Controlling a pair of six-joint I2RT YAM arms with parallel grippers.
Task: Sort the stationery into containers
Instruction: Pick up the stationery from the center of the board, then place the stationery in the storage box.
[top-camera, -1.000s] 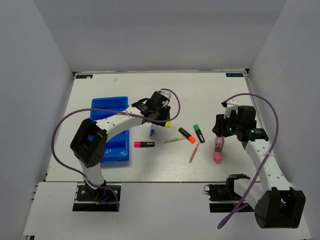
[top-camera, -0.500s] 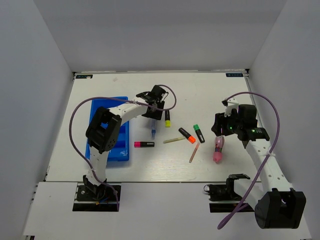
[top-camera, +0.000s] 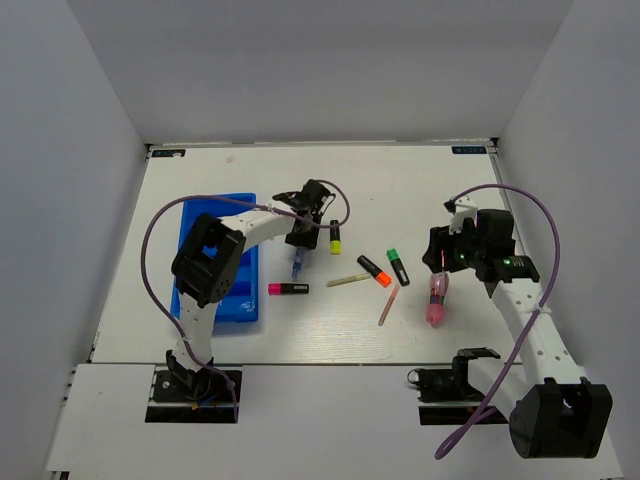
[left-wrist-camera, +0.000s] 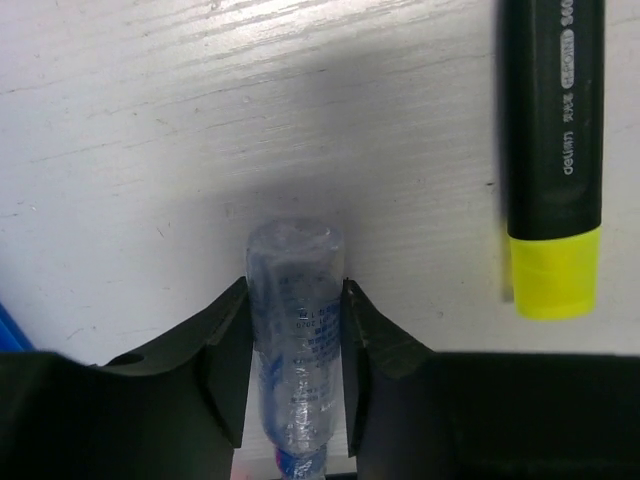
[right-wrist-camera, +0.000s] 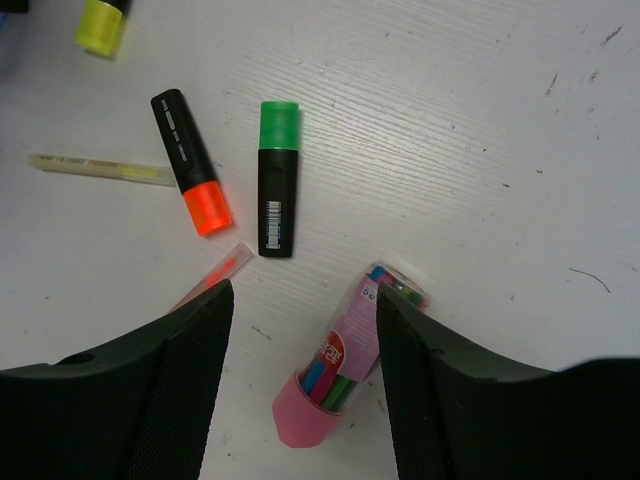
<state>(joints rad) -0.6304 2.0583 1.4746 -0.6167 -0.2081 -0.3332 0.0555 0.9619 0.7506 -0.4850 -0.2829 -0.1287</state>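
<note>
The left gripper (left-wrist-camera: 295, 305) has come down onto the clear-blue pen (left-wrist-camera: 295, 255), fingers clamped around it. The right gripper (right-wrist-camera: 303, 297) hangs spread-fingered above the pink tube (right-wrist-camera: 335, 375).

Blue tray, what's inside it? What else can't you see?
Blue tray: top view, left arm covers much of it; contents unknown.
Clear-blue pen: left wrist view, lower end cut off by the bottom edge.
Yellow highlighter: left wrist view, black end cut off by the top edge.
Pink tube label: right wrist view, too small to read.
</note>
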